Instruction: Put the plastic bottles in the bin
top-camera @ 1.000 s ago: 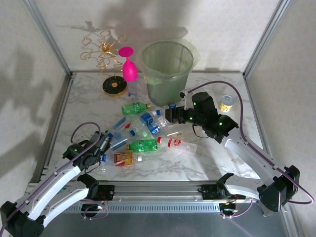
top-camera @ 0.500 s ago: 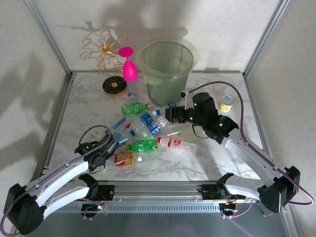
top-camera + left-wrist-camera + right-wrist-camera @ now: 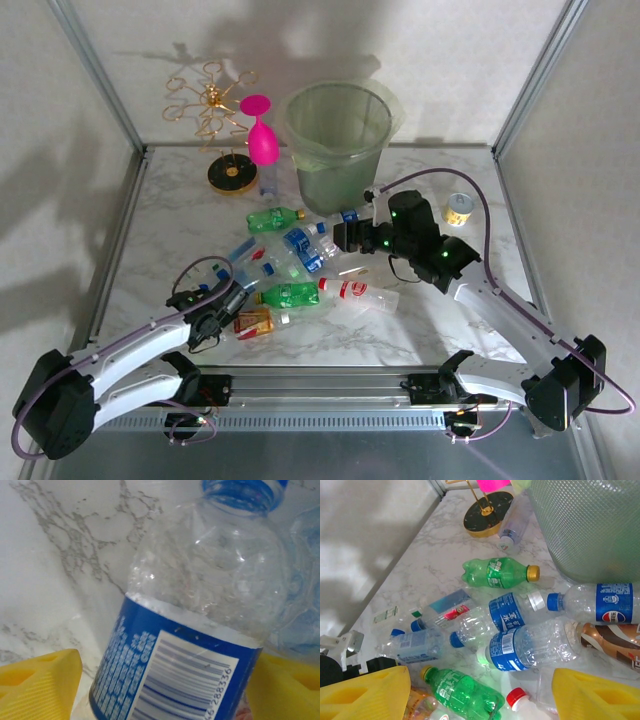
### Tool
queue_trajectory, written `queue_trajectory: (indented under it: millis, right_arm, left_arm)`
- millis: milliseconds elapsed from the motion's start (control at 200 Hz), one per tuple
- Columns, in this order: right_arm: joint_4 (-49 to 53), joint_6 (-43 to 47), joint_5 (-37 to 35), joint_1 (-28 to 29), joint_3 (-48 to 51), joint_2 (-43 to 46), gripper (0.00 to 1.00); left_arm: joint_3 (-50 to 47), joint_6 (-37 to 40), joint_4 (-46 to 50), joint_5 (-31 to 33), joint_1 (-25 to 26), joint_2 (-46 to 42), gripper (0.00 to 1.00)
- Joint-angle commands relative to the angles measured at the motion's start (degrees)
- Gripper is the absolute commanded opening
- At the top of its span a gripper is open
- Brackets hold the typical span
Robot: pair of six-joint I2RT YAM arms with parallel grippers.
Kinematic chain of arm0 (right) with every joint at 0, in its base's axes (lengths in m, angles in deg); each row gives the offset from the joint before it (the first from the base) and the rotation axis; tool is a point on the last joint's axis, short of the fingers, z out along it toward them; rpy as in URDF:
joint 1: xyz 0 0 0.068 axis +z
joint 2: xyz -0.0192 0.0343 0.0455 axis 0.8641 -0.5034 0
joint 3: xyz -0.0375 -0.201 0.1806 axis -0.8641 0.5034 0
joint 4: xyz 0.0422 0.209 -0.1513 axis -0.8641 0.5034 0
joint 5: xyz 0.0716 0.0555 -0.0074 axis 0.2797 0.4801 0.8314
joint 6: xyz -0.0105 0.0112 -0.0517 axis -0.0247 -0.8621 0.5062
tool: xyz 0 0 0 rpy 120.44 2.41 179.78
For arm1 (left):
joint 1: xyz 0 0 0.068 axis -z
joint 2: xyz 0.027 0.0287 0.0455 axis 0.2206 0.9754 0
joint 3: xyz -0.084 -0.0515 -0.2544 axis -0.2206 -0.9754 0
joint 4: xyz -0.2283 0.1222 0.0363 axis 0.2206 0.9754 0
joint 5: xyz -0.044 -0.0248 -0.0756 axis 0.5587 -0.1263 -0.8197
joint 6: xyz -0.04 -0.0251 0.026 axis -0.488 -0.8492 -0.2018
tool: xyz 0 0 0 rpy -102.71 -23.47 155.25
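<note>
Several crushed plastic bottles (image 3: 300, 265) lie in a pile at mid-table, in front of the tall grey-green bin (image 3: 340, 140). My left gripper (image 3: 228, 303) is at the pile's near-left edge. In the left wrist view its yellow fingers (image 3: 40, 680) flank a clear bottle with a blue label (image 3: 200, 630) that still lies on the marble, and the gripper (image 3: 165, 690) is still open. My right gripper (image 3: 345, 237) hovers open above the pile's right side. In the right wrist view it (image 3: 480, 695) holds nothing, with a blue-labelled bottle (image 3: 530, 647) and a green bottle (image 3: 462, 692) below it.
A pink goblet (image 3: 262, 135) and a gold wire stand (image 3: 215, 110) on a black base (image 3: 232, 175) stand left of the bin. A small can (image 3: 458, 209) sits at the right. The bin's wall (image 3: 590, 525) rises close behind a Pepsi bottle (image 3: 600, 602).
My left arm has reached forward and right into the pile's edge, and its fingers have come down around the blue-labelled bottle. The right gripper has barely moved.
</note>
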Motion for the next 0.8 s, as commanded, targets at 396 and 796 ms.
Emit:
queue_trajectory:
  millis: [396,796]
  right_arm:
    - [0.07,-0.3,-0.36,0.43,-0.15,2.45,0.75]
    - [2.55,0.28,-5.65,0.48,-3.75,5.05,0.75]
  left_arm:
    - [-2.4,4.88,-5.76,-4.23,-5.1,-3.44,0.65]
    - [9.64,2.69,5.3,-5.54,-5.1,-11.05,0.62]
